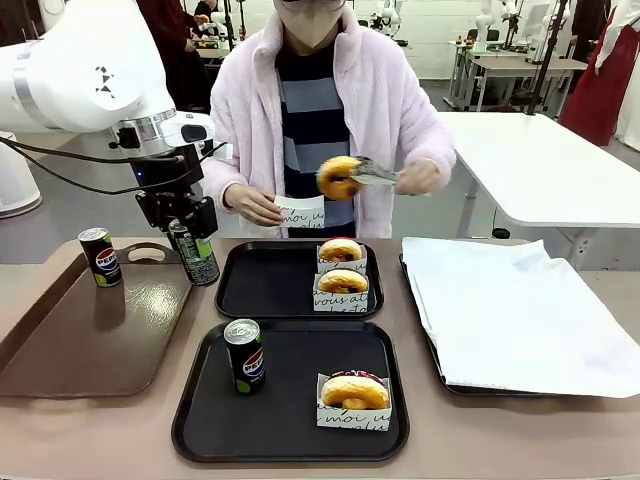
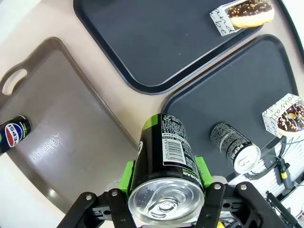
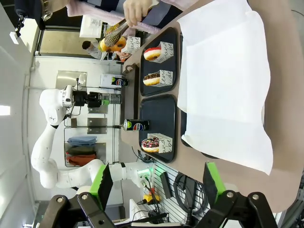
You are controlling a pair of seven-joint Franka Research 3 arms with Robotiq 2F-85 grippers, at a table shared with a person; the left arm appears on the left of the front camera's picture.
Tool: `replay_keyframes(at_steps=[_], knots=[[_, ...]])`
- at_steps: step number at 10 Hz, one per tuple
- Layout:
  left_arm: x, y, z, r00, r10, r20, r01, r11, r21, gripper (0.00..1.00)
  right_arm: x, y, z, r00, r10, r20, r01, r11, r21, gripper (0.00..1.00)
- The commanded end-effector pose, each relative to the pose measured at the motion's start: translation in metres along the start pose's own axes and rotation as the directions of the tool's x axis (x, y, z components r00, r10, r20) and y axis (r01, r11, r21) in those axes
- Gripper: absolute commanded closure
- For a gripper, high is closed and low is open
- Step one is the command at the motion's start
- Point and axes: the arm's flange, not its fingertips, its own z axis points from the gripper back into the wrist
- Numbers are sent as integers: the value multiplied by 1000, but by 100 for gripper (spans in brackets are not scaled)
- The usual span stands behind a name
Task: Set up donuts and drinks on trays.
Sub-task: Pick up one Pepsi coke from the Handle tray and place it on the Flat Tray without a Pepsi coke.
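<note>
My left gripper (image 1: 188, 228) is shut on a black Pepsi can (image 1: 200, 262) and holds it upright just above the right edge of the brown tray (image 1: 90, 340). The left wrist view has that can (image 2: 166, 156) clamped between the green pads (image 2: 127, 173). A second can (image 1: 244, 356) stands on the near black tray (image 1: 290, 435), beside a sleeved donut (image 1: 354, 393). Two sleeved donuts (image 1: 341, 266) sit on the far black tray (image 1: 260, 285). The person grips another donut (image 1: 338, 177) in tongs and holds a paper sleeve (image 1: 300, 211). My right gripper (image 3: 156, 185) is open and holds nothing.
A third can (image 1: 99, 256) stands on the brown tray near its handle cut-out. A tray lined with white paper (image 1: 520, 310) fills the table's right side. Bare tabletop runs along the front edge. The person stands close behind the far tray.
</note>
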Motion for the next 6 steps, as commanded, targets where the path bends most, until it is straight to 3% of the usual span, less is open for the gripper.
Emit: replay_keyframes(at_steps=[1, 3, 6], knots=[[-8, -1, 3, 1000, -29, 4, 29, 1000, 5, 41, 0, 0, 0, 1000, 10, 12, -10, 1000, 17, 0], [4, 2, 0, 1000, -14, 10, 14, 1000, -16, 41, 0, 0, 0, 1000, 10, 12, -10, 1000, 17, 0], [31, 6, -8, 994, -18, 107, 25, 998, -61, 41, 0, 0, 0, 1000, 10, 12, -10, 1000, 17, 0]])
